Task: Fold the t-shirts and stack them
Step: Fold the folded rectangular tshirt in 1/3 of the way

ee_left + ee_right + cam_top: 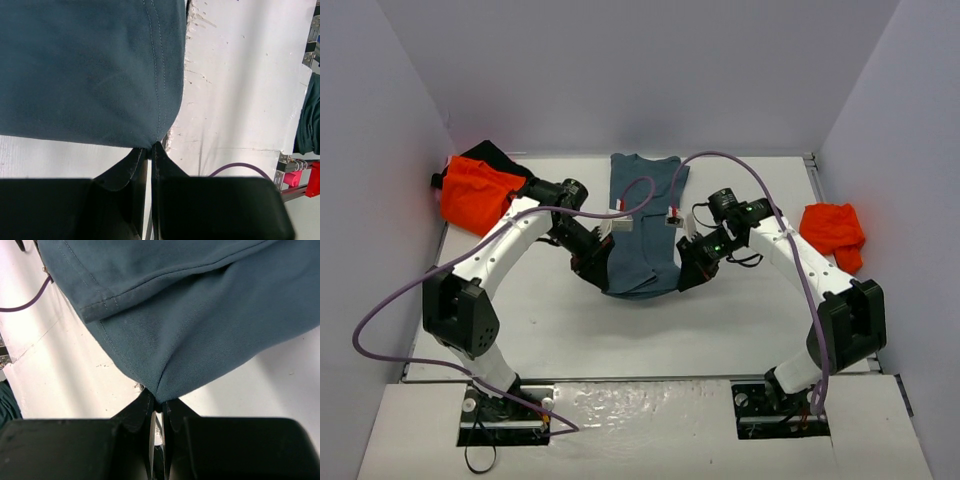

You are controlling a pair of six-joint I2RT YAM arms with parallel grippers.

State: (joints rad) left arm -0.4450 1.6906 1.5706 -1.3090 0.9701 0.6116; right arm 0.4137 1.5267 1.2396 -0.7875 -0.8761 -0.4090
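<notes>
While the slate-blue t-shirt lies as a narrow strip down the middle of the table, its far end sits at the back edge, below the back wall. Bare tabletop stretches on both sides of the strip and in front of it, toward the arm bases. The left orange t-shirt is bunched in the back left corner against the black t-shirt, and the right orange t-shirt is crumpled at the right edge, well apart from the strip. The surface is white and scuffed, enclosed by pale walls. The left gripper has its fingers pressed together on the strip's near left corner, beside the stitched hem. The right gripper pinches the near right corner just as tightly.
</notes>
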